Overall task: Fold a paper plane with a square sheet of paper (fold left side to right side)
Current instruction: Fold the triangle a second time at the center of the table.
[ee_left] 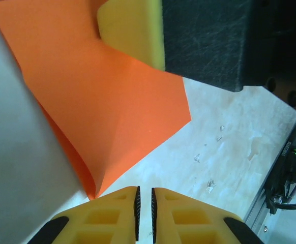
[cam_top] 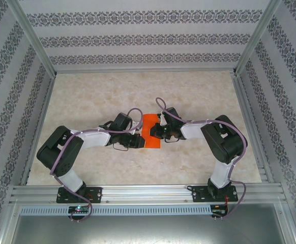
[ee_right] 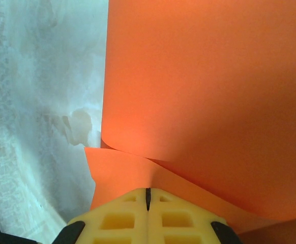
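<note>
Slippage is the risk: the square sheet of paper (cam_top: 149, 127) lies half-folded mid-way across the table (cam_top: 138, 91), its flap curling loose. The right gripper (ee_right: 148, 192), fingers together, bears on it. The left gripper (ee_left: 144, 203), narrowly apart and empty, could nudge the layers askew.

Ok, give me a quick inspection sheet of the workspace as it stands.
Surface: pale marbled tabletop.
Job's things: orange sheet, partly folded, one layer curling up.
Clutter: nothing seen.
Grippers: left gripper slightly open, holding nothing; right gripper shut, pressing on the sheet.
Cables: purple cables along both arms.
Surroundings: patterned walls, aluminium frame.
</note>
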Robot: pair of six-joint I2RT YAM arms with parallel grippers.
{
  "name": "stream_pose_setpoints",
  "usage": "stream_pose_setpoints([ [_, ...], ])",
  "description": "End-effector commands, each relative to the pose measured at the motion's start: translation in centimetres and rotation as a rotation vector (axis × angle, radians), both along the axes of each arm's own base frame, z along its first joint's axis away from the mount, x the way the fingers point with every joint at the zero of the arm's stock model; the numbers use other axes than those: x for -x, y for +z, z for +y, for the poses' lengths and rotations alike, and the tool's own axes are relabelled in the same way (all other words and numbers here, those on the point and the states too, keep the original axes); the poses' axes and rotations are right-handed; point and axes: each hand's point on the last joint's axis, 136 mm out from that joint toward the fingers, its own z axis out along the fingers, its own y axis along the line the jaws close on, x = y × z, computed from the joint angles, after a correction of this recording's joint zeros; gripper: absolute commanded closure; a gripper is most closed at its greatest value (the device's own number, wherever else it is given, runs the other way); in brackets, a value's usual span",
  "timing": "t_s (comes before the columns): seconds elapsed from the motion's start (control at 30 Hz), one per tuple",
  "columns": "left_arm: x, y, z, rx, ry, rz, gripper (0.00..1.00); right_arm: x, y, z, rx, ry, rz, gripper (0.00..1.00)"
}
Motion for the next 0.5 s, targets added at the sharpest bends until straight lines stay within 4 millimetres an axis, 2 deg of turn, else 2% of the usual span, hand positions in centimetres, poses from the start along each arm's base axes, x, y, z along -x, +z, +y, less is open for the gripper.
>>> stream_pose_setpoints([
  [0.0, -0.8, 0.1, 0.1, 0.000, 0.020, 0.000, 0.82, 1.7, -2.9, -2.2, 0.122, -0.019, 0.086, 1.00],
  [0.27, -1.9, -2.6, 1.0, -0.098, 0.070, 0.014, 0.83, 1.8, -2.7, -2.3, 0.120, -0.018, 0.082, 1.00],
  [0.47, -1.9, -3.6, 2.0, -0.152, 0.107, 0.017, 0.86, 1.7, -2.3, -2.1, 0.110, -0.012, 0.067, 1.00],
])
